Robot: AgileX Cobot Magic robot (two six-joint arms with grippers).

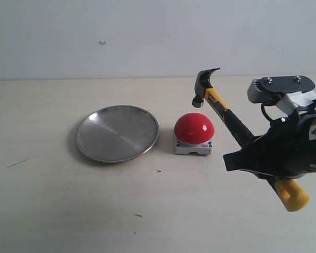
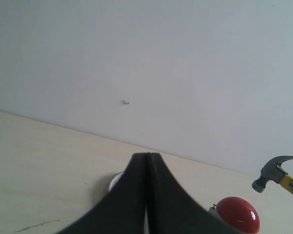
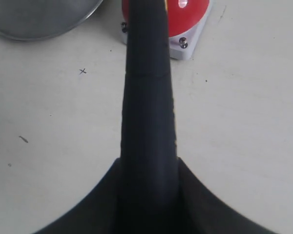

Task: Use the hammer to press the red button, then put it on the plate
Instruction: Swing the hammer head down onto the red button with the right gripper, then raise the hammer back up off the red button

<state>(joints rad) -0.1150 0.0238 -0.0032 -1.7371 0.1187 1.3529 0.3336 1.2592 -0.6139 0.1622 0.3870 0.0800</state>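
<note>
My right gripper (image 1: pixel 253 146) is shut on the black handle of the hammer (image 1: pixel 225 112). The hammer slants up and to the left. Its dark head (image 1: pixel 204 84) hangs in the air just above the right side of the red button (image 1: pixel 194 128), not touching it. The yellow looped end (image 1: pixel 291 194) sticks out below the gripper. In the right wrist view the handle (image 3: pixel 147 97) runs from the right gripper (image 3: pixel 148 163) toward the red button (image 3: pixel 189 14). The silver plate (image 1: pixel 117 133) lies left of the button, with nothing on it. My left gripper (image 2: pixel 147 156) is shut on nothing, raised off the table.
Everything sits on a pale table (image 1: pixel 68 211) in front of a white wall (image 1: pixel 147 37). The table carries a few small dark marks (image 1: pixel 158 171). The left wrist view also catches the button (image 2: pixel 238 214), the hammer head (image 2: pixel 274 170) and a sliver of the plate (image 2: pixel 115 181).
</note>
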